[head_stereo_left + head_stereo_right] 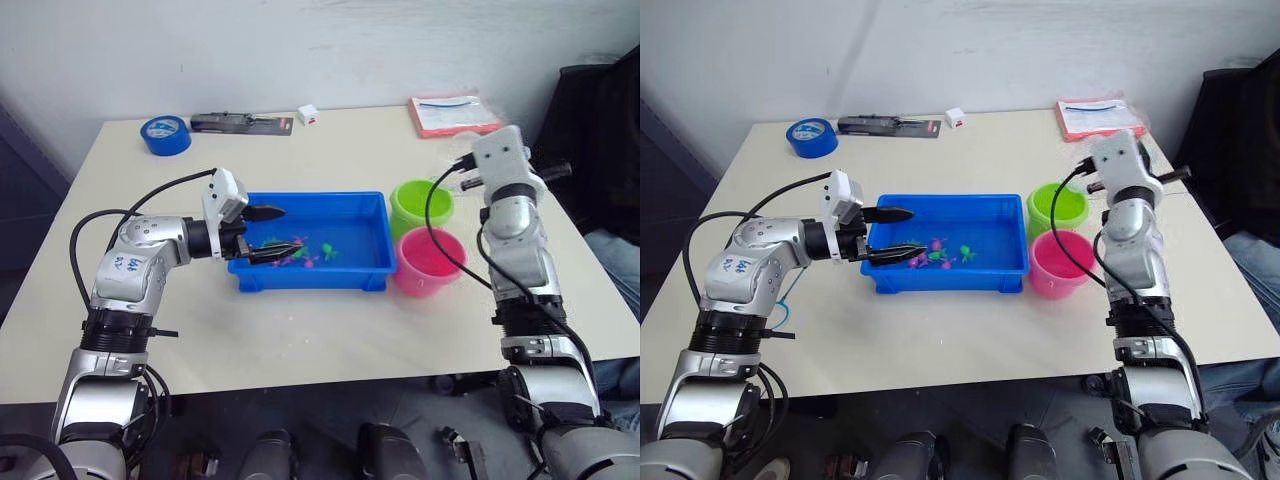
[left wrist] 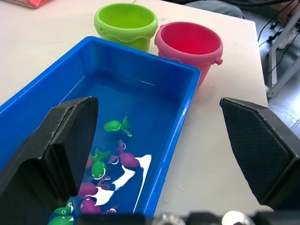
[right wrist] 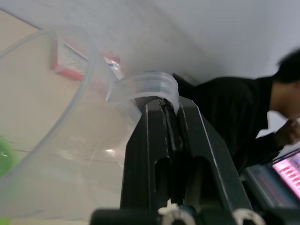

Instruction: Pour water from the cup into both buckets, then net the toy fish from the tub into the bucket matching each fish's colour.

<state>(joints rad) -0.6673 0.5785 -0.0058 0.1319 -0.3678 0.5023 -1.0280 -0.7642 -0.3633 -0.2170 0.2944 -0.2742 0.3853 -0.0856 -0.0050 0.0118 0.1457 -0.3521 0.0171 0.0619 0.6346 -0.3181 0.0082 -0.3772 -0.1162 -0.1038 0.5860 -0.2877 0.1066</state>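
Right tool (image 3: pixel 171 112) clamps cup (image 3: pixel 61 140) beside green bucket (image 1: pixel 421 207); left tool (image 1: pixel 268 233) gapes empty over tub (image 1: pixel 310 276); fish (image 2: pixel 117 125) unnetted.

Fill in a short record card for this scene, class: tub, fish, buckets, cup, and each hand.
tub: blue tub on the table, holding water
fish: pink and green toy fish lying in the tub
buckets: green bucket and pink bucket side by side, beside the tub's end
cup: clear cup gripped by its handle
left hand: open, over the tub's end farthest from the buckets
right hand: shut on the cup handle, near the green bucket
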